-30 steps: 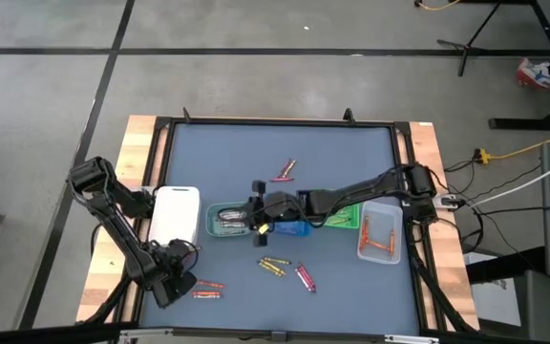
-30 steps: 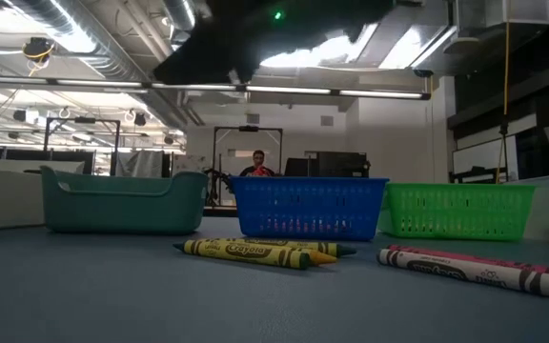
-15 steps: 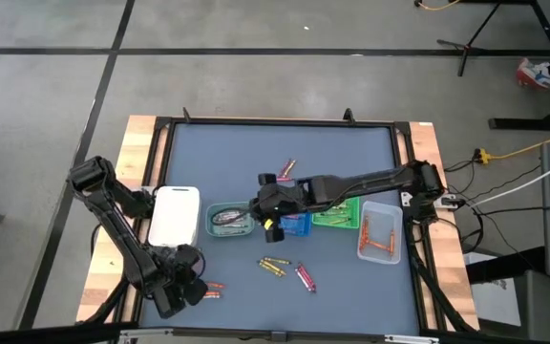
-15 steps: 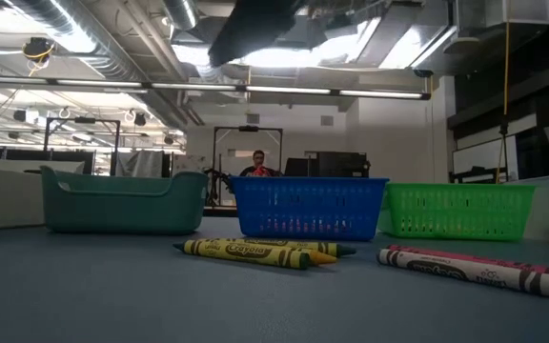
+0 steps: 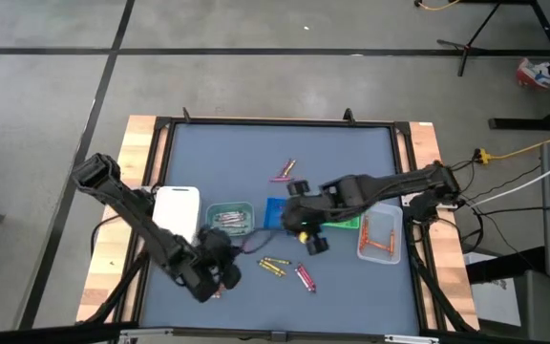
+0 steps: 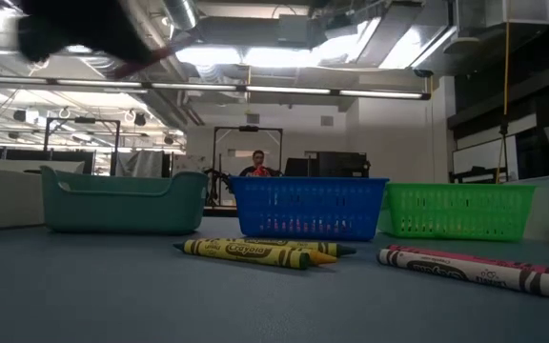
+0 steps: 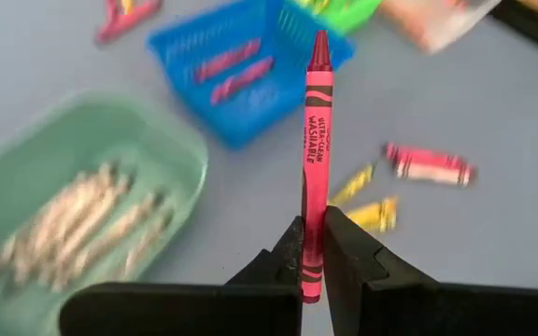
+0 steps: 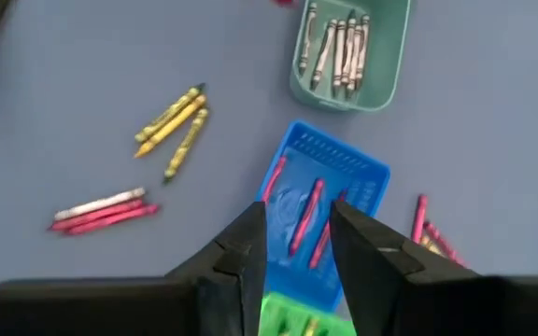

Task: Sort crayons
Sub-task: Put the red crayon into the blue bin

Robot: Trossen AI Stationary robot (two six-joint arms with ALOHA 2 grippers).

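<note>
Crayons [image 8: 171, 119] loose on the mat and sorted into trays

A red crayon [image 7: 314, 159] stands clamped at its base between the left gripper [image 7: 312, 250] fingers, tip pointing away. Beyond it lie yellow crayons [image 7: 362, 198] and pink ones [image 7: 430, 165]. Grey ones [image 8: 341, 45] fill the teal tray, pink ones [image 8: 304, 217] lie in the blue tray under the right gripper [image 8: 297, 238].

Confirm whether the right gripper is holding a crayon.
No: the right gripper stands open and empty above the blue tray.
</note>
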